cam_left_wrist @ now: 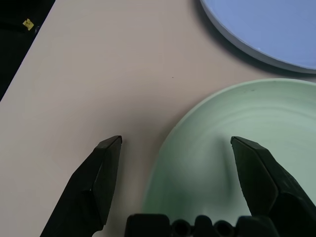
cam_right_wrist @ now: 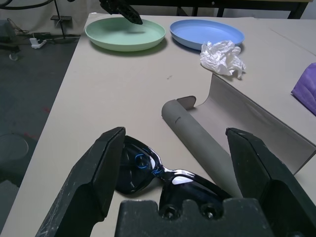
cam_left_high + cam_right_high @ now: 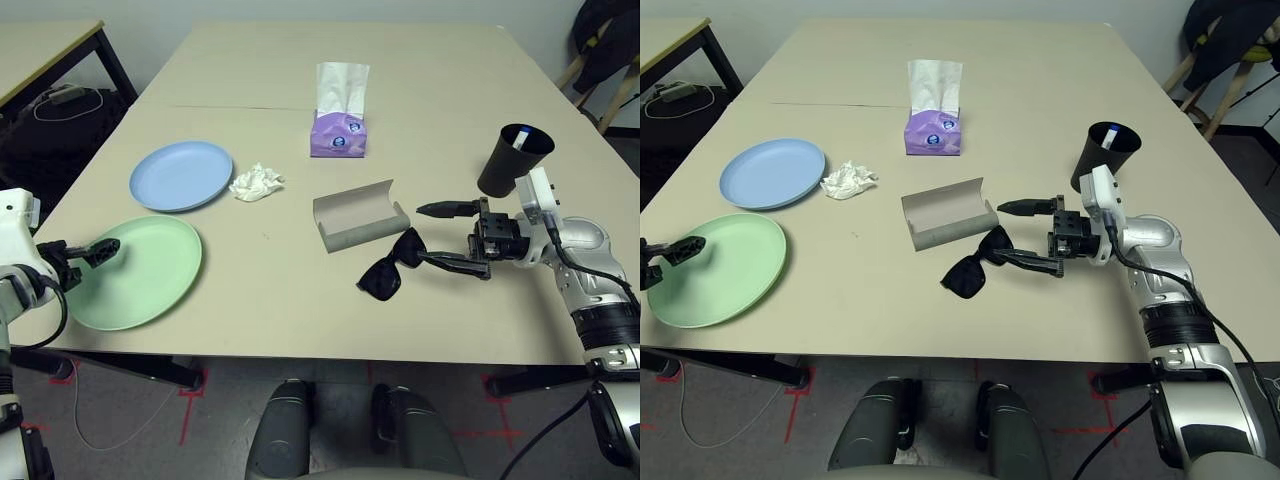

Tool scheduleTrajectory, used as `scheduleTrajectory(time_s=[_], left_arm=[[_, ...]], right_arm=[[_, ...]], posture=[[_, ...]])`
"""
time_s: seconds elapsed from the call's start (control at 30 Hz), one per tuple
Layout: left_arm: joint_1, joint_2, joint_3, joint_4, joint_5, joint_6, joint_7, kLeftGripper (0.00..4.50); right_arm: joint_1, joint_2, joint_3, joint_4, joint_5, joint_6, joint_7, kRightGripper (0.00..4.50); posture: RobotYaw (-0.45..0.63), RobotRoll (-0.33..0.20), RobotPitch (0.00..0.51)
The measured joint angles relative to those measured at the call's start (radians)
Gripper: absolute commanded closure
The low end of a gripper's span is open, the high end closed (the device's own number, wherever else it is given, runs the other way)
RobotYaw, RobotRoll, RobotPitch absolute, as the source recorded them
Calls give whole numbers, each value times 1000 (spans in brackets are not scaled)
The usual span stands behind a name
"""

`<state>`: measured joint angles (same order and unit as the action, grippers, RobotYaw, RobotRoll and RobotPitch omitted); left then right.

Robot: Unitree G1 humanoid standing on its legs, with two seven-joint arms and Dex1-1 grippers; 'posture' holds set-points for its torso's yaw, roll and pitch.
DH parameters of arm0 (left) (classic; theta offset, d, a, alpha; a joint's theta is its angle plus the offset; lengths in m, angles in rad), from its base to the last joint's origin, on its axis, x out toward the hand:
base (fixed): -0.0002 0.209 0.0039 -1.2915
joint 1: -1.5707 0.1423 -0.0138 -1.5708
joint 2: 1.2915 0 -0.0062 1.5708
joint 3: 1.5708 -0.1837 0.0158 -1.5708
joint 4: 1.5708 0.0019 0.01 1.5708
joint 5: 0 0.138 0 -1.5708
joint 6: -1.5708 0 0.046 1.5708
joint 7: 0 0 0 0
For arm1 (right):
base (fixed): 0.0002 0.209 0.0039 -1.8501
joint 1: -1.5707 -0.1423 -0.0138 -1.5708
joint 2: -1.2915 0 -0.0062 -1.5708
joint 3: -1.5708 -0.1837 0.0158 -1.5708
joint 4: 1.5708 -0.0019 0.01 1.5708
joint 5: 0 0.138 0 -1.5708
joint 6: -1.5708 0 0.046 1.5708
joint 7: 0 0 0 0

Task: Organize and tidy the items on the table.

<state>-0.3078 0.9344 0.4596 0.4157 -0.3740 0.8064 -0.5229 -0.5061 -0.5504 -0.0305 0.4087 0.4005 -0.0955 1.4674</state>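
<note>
Both our grippers spread wide, holding nothing.
Right gripper (image 3: 446,236) straddles the sunglasses (image 3: 390,268); left gripper (image 3: 88,252) over the green plate (image 3: 150,285).

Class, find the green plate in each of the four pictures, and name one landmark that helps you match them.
Left eye: green plate, lower left.
Right eye: lower left.
Left wrist: lower right, between the open jaws.
Right wrist: top, left of centre.
Landmark: the blue plate beside it.
</note>
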Motion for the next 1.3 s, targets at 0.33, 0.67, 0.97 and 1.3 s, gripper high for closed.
scheduleTrajectory(time_s=[0.33, 0.67, 0.97, 1.3], left_arm=[[2, 34, -10, 40, 24, -12, -35, 0], [6, 39, 12, 40, 21, 15, -24, 1704], [2, 39, 11, 59, 19, 15, -48, 4471], [2, 39, 11, 66, 21, 13, -67, 4471]], right_arm=[[4, 9, 2, -9, 0, 0, -12, 31], [5, 12, 5, -9, 0, 0, -14, 0], [4, 13, 9, -9, 0, 0, -18, 0], [3, 13, 9, -10, -4, -3, -28, 0]], posture=[[149, 0, 108], [149, 0, 110], [142, 0, 107], [140, 0, 105]])
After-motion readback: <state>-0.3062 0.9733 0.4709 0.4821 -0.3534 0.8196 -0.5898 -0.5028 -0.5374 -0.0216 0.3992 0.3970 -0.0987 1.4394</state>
